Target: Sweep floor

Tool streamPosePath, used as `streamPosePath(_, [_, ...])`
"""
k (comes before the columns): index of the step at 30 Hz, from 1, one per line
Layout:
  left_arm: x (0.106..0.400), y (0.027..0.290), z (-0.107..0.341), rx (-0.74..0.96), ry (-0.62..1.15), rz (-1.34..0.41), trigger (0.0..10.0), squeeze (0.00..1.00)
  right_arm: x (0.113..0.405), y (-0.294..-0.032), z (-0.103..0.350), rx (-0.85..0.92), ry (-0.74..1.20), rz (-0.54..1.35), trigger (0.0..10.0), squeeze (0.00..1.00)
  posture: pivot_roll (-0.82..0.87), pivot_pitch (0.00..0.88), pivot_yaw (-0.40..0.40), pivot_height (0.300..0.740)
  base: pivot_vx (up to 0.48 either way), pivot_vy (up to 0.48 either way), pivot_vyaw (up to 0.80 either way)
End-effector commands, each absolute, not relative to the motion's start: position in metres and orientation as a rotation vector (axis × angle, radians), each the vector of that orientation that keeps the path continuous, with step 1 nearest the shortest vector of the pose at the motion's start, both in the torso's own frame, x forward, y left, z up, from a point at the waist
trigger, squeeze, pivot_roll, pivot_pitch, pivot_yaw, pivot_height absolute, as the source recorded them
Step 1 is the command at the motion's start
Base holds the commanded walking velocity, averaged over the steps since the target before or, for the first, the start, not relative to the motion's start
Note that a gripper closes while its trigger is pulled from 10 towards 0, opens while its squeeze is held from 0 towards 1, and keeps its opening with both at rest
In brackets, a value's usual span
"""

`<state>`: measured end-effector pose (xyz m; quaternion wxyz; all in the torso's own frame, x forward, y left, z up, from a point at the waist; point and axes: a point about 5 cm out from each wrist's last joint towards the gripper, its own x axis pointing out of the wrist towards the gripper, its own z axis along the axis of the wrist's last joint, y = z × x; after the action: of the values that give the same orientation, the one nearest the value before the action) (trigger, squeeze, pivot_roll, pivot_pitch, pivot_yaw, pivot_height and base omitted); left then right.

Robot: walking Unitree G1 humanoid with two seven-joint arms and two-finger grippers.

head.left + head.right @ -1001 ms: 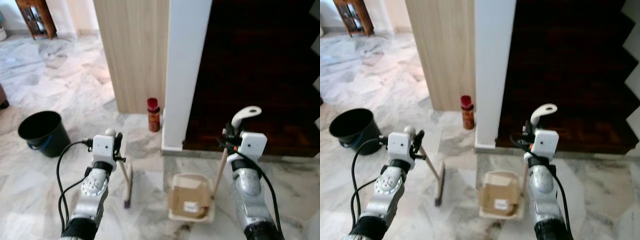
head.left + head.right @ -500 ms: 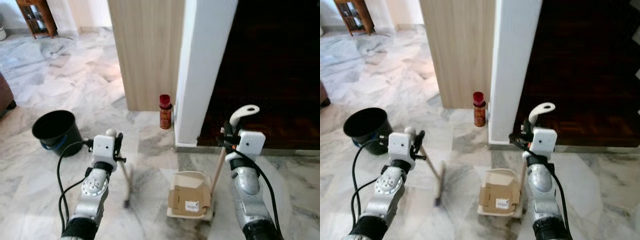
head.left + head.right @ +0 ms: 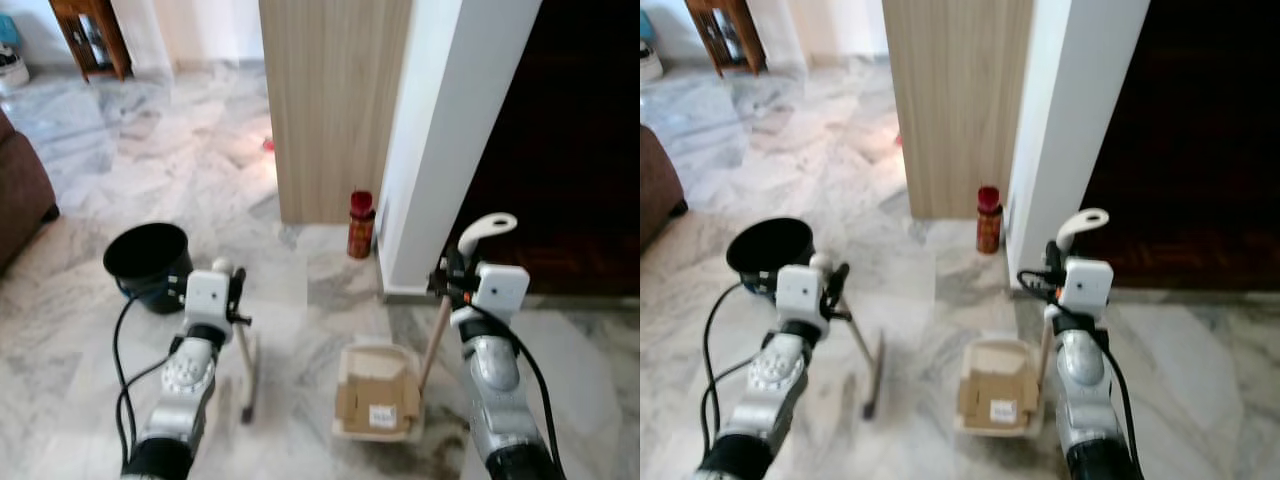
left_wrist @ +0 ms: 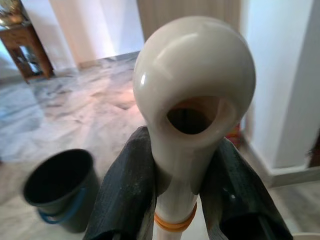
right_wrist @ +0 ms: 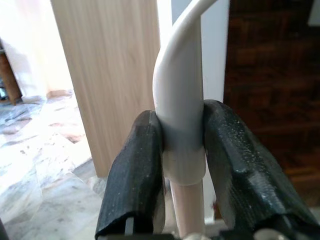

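I have the left tool (image 4: 172, 200) clamped on the broom (image 3: 245, 365) handle, bristles on the floor at eleven o'clock; the right tool (image 5: 180, 165) grips the dustpan (image 3: 380, 405) handle, pan at one o'clock; we're mid-carry, I judge; next, find debris.

sofa (image 3: 22, 185) edge-cropped, broom head (image 3: 247, 385) seemingly blurred

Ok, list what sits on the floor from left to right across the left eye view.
Brown sofa edge → black bucket → broom → dustpan holding flattened cardboard.
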<state>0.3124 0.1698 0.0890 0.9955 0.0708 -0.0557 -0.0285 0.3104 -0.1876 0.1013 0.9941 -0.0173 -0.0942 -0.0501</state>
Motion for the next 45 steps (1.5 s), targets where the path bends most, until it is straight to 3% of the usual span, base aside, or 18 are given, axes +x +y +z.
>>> streamPosePath(1, [0.3155,0.1639,0.1001,0.138,-0.167,-0.072,10.0,0.0,0.3113,-0.1889,0.112,-0.021,-0.246,-0.112,10.0,0.0,-0.02,0.006,0.053,0.74,0.0,0.412,0.0])
streamPosePath(45, [0.3132,0.1675,0.1005,0.141,-0.164,-0.049,10.0,0.0,0.3132,-0.1861,0.1208,-0.004,-0.279,-0.087,10.0,0.0,0.0,0.055,0.045,0.74,0.0,0.415,0.0])
